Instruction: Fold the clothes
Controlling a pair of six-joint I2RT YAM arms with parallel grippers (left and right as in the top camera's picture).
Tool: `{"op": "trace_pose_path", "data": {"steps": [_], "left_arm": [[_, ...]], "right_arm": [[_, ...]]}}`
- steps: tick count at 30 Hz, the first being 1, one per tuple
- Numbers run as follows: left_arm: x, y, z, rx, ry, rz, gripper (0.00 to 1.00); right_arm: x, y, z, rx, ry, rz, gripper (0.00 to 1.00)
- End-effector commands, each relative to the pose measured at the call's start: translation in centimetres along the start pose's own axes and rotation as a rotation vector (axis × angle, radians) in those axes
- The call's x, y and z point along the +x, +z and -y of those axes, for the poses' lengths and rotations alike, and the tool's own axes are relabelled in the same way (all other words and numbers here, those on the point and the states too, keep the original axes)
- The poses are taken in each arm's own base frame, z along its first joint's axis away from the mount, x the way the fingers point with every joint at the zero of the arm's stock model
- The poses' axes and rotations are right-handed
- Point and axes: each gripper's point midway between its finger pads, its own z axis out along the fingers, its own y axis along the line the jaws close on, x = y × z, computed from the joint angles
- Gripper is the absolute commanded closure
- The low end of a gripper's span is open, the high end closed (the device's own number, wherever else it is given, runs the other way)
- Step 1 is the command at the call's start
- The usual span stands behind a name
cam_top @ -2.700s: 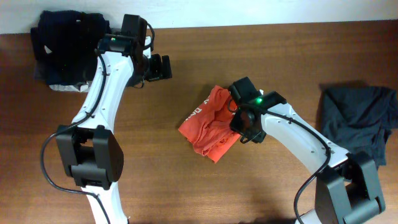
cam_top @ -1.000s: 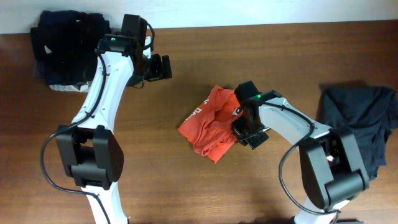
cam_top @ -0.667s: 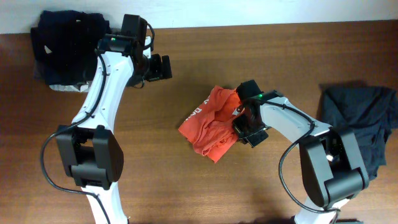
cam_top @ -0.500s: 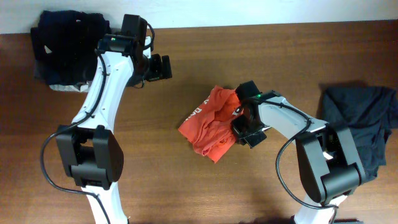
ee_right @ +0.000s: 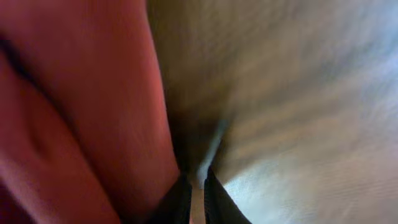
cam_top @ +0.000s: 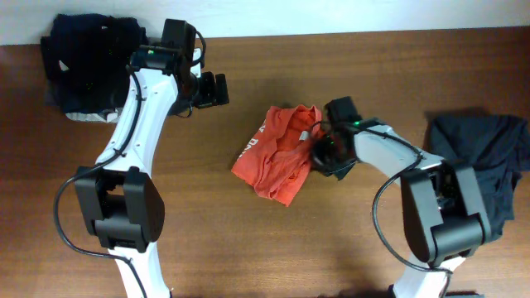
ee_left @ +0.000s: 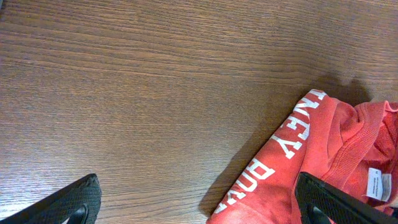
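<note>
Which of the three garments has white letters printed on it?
The orange garment in the middle; the black pile and grey garment show none.

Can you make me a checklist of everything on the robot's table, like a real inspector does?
Surface: brown wooden table, bare wood between the clothes.
Job's things: red shirt with white letters, crumpled mid-table; dark grey garment crumpled at the right edge; dark clothes pile in the far left corner.
Clutter: nothing seen.
Grippers: left gripper open over bare wood, apart from the shirt; right gripper at the red shirt's edge, fingers close together, too blurred to tell if it grips.
Cables: black cable loops by each arm's base.
Surroundings: pale strip beyond the table's far edge.
</note>
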Motion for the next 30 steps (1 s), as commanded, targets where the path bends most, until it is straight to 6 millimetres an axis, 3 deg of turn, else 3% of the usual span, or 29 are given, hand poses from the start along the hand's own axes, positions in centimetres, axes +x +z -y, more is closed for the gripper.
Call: {"op": "trace_pose_path", "data": {"steps": [1, 5, 8, 14, 19, 30], "left_arm": [[-0.8, -1.9, 0.6, 0.021, -0.004, 0.046, 0.01], [-0.8, -1.9, 0.6, 0.021, -0.004, 0.046, 0.01], [-0.8, -1.9, 0.6, 0.021, -0.004, 0.046, 0.01], [-0.8, -1.9, 0.6, 0.021, -0.004, 0.046, 0.01], [-0.8, -1.9, 0.6, 0.021, -0.004, 0.046, 0.01], [-0.8, -1.9, 0.6, 0.021, -0.004, 0.046, 0.01]], "right_arm": [[-3.2, 0.1, 1.8, -0.003, -0.147, 0.027, 0.86], [-5.9, -0.8, 2.4, -0.049, -0.229, 0.064, 0.86], [-6.7, -1.1, 3.0, -0.069, -0.217, 0.06, 0.86], [-4.8, -0.8, 2.9, -0.091, -0.1, -0.036, 0.88], [-1.6, -0.2, 2.1, -0.079, -0.046, -0.127, 0.91], [-0.4, 2.0, -1.6, -0.147, -0.1, -0.108, 0.83]]}}
